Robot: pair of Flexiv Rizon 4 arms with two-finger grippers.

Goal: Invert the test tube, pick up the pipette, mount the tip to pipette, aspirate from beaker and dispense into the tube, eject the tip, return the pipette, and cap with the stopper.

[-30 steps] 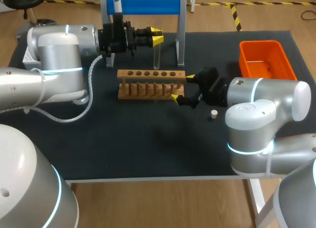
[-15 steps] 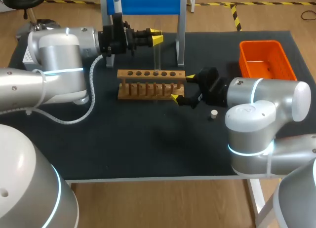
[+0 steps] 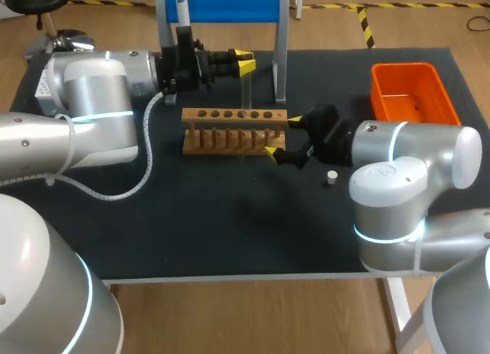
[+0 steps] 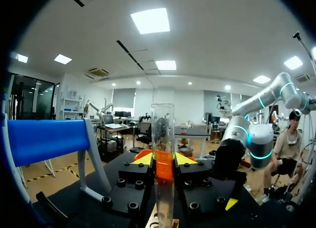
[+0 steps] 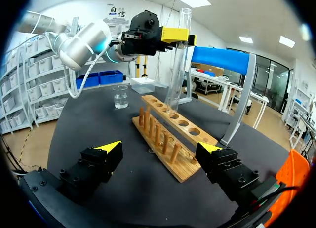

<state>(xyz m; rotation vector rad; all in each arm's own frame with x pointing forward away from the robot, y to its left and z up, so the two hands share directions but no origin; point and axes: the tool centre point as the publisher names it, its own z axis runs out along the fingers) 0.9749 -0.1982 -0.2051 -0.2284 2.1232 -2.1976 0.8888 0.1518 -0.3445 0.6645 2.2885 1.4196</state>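
Observation:
A clear glass test tube (image 3: 246, 86) stands upright, open end up, with my left gripper (image 3: 243, 61) shut on its upper part. Its lower end is at a hole of the wooden rack (image 3: 233, 129); I cannot tell whether it touches. In the left wrist view the tube (image 4: 163, 139) runs between the yellow fingertips (image 4: 142, 160). My right gripper (image 3: 280, 135) is open at the rack's right end, low over the table. The right wrist view shows the rack (image 5: 173, 134) ahead of my right gripper (image 5: 160, 149), with the tube (image 5: 177, 60) and left gripper (image 5: 175, 35) beyond. A small white stopper (image 3: 331, 177) lies by my right arm.
An orange bin (image 3: 406, 90) sits at the back right. The blue pipette stand (image 3: 222, 5) rises behind the rack, with a pipette (image 3: 180, 0) on its left post. A glass beaker (image 5: 120, 96) and a white box (image 5: 143, 84) stand beyond the rack's far end.
My left arm has shifted slightly downward with the tube in its gripper. The right arm has not moved.

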